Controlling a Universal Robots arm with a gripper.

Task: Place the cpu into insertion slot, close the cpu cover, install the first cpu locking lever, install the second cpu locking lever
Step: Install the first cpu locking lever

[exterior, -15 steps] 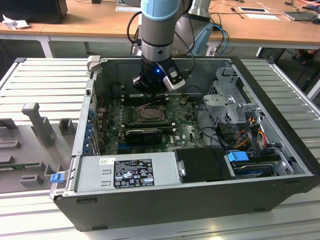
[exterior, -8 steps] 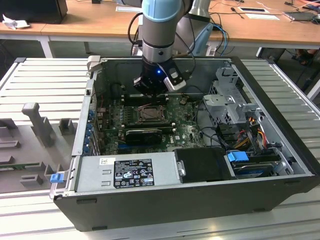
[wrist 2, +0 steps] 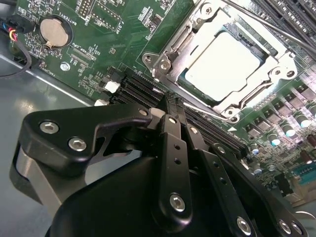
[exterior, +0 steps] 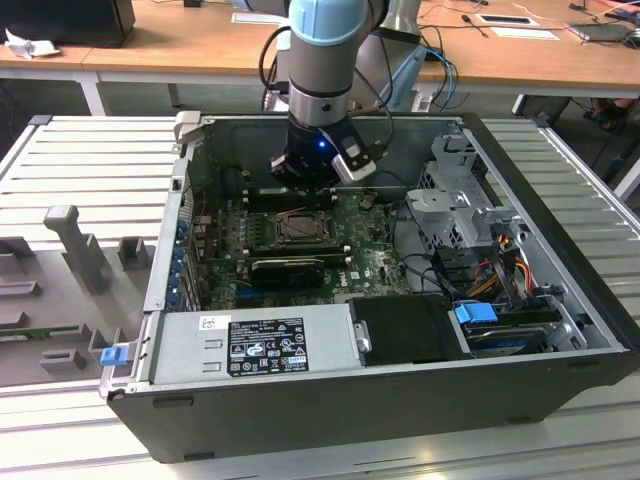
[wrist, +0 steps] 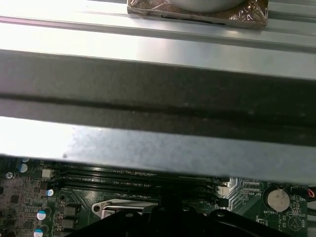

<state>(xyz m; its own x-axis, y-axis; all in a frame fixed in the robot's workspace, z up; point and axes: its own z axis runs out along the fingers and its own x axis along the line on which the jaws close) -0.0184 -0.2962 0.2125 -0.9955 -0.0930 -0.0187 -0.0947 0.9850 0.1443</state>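
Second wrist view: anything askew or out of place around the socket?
Nothing stands out. The flat square silver-topped cpu sits level in the square black insertion slot, and the thin silver metal cpu cover frame lies flat around it. The black end effector sits beside the socket, holding nothing.

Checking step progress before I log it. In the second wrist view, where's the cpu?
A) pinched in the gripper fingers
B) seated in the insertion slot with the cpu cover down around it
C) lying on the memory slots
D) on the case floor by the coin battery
B: the cpu lies flat in the insertion slot, its top showing through the window of the cpu cover, apart from the gripper.
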